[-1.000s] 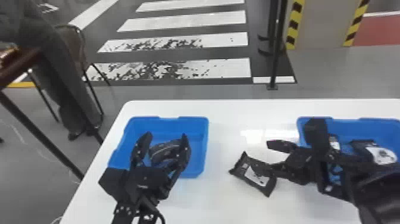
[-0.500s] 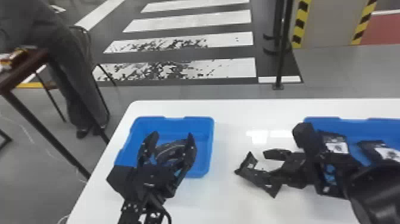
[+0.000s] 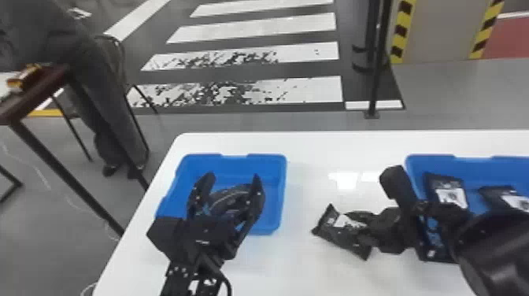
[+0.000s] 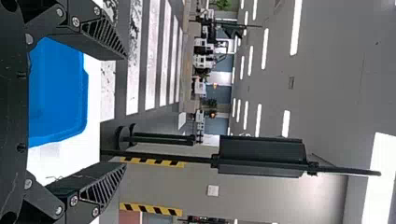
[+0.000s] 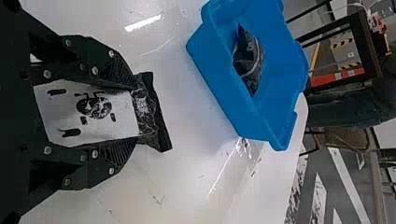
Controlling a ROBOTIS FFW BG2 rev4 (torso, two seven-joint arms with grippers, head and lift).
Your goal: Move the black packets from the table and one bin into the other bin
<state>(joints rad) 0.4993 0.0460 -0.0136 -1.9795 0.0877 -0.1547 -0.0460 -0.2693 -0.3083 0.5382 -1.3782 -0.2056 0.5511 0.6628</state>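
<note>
Biggest first, and we've got a grey floor with white painted bars (image 3: 303, 88) stretching behind a smooth white table (image 3: 307, 267). On it sit two rectangular blue plastic bins: the right one (image 3: 433, 161), cut off by the head view's edge, and the left one (image 3: 278, 189), well apart from it.

Now the arms! Our black left gripper (image 3: 233, 176) is up at the left bin, its two fingers spread wide with nothing gripped between them. Over on the other side, our black right gripper (image 3: 356, 227) is closed in on a packet, one finger pressing each long edge.

Down to the packets, and here's the held one: a black packet with a white label (image 5: 93, 112), tilted, between the two bins, its crimped end poking past the fingertips. In the right bin we spot two more black packets with white labels, one (image 3: 448, 193) near the arm and another (image 3: 505, 198) beside it. And in the left bin, a single crinkled black packet (image 5: 250, 60) lies inside.
</note>
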